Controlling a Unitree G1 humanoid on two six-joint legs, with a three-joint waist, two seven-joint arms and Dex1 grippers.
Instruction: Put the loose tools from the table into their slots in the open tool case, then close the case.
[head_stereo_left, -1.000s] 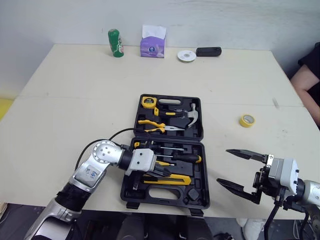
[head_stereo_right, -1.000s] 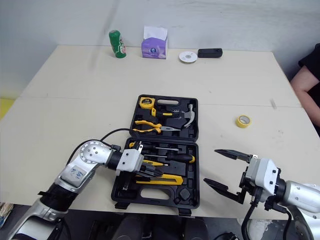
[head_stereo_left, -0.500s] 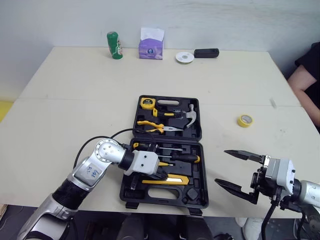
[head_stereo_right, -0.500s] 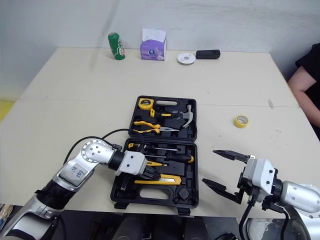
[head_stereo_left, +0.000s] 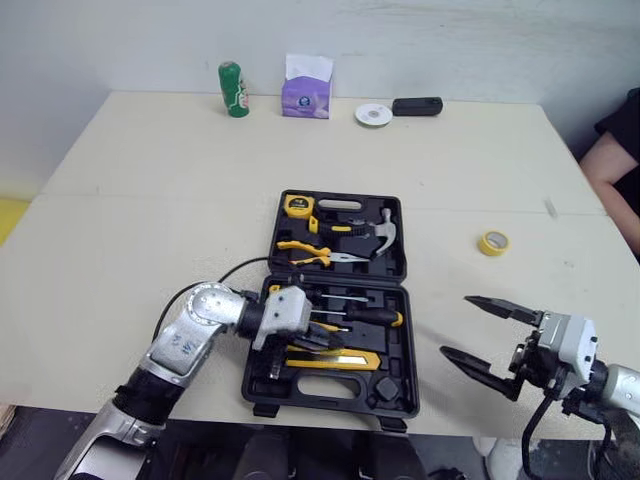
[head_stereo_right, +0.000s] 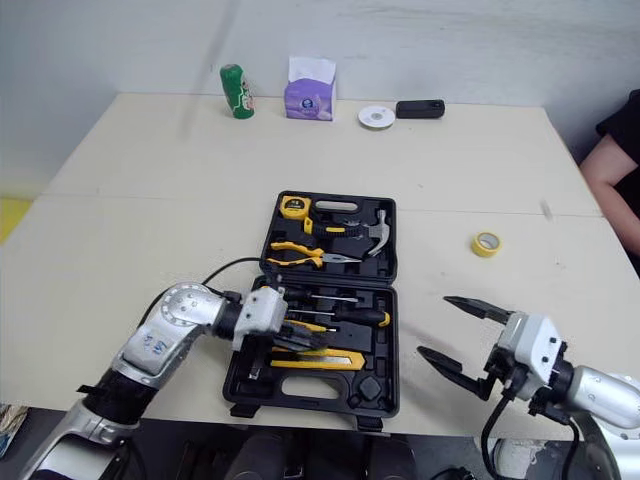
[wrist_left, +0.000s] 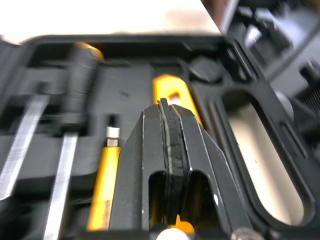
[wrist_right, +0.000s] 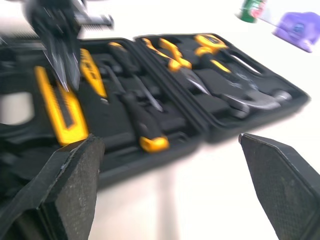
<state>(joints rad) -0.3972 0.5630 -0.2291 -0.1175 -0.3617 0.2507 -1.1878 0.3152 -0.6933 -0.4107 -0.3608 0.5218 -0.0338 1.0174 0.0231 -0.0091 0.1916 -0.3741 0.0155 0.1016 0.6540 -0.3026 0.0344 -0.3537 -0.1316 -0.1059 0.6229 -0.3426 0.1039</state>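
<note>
1. Right gripper (head_stereo_left: 482, 335) stays spread beside the case (head_stereo_left: 412, 350), idle.
2. Left gripper (head_stereo_left: 322, 340), pressed together, still hovers over the knife (head_stereo_left: 335, 360) in the near half; tools look seated.
3. Lid (head_stereo_left: 402, 240) still lies open; closing remains. Tape (head_stereo_left: 492, 241) lies loose beyond.

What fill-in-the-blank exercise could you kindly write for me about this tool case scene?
The tool case lies ___ on the table. The left claw, over the case's near half, is ___. The right claw, beside the case, is ___. The tape roll on the table is coloured ___.
Missing: open; shut; open; yellow.
</note>
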